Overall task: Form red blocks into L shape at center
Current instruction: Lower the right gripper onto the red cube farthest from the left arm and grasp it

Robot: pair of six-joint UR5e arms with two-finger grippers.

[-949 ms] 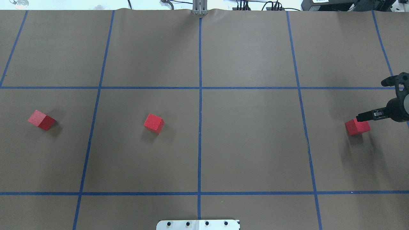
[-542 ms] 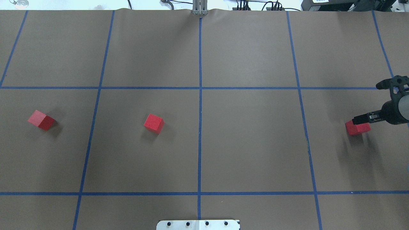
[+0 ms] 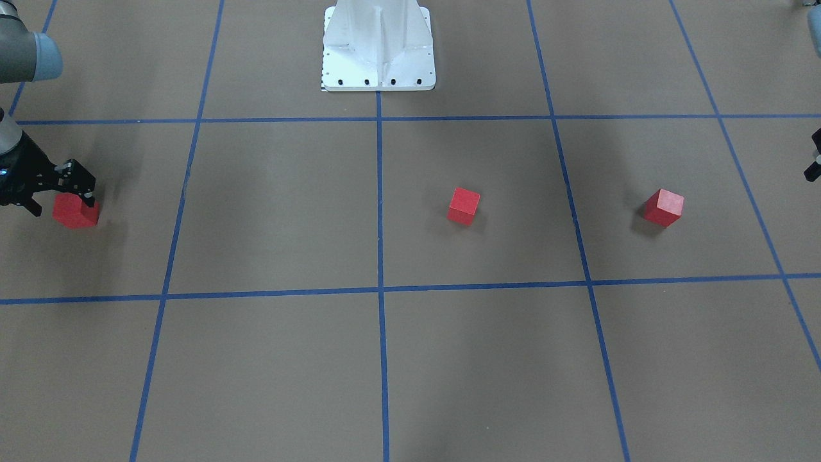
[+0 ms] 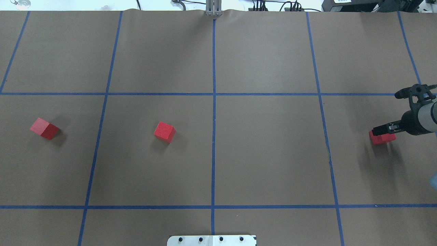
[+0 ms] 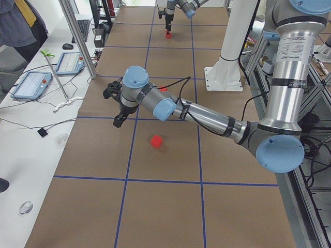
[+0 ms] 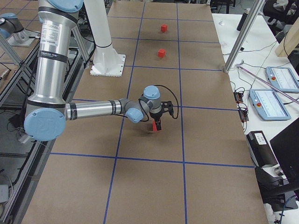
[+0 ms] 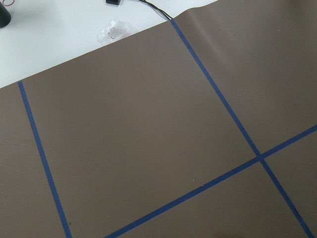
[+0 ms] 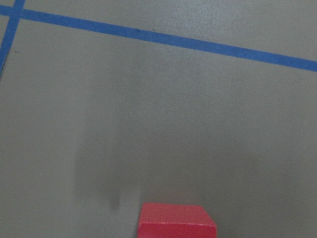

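Three red blocks lie on the brown floor. The left one (image 4: 44,128) and the middle one (image 4: 164,132) stand free. The right one (image 4: 382,139) sits under my right gripper (image 4: 380,131). In the front-facing view that gripper (image 3: 61,202) is open and low, with its fingers on either side of this block (image 3: 76,213). The block's top edge shows at the bottom of the right wrist view (image 8: 177,225). The center (image 4: 239,143), split by the vertical blue line, holds no block. My left gripper (image 5: 118,122) hangs above the floor past the left block (image 5: 156,141); it is open.
The white robot base (image 3: 378,48) stands at the table's near middle edge. Blue tape lines (image 4: 213,102) split the floor into grid squares. Operator desks with tablets (image 5: 31,85) lie beyond the far edge of the table.
My right gripper has moved a little toward the center and down over the right block, covering more of it. The blocks have not moved.
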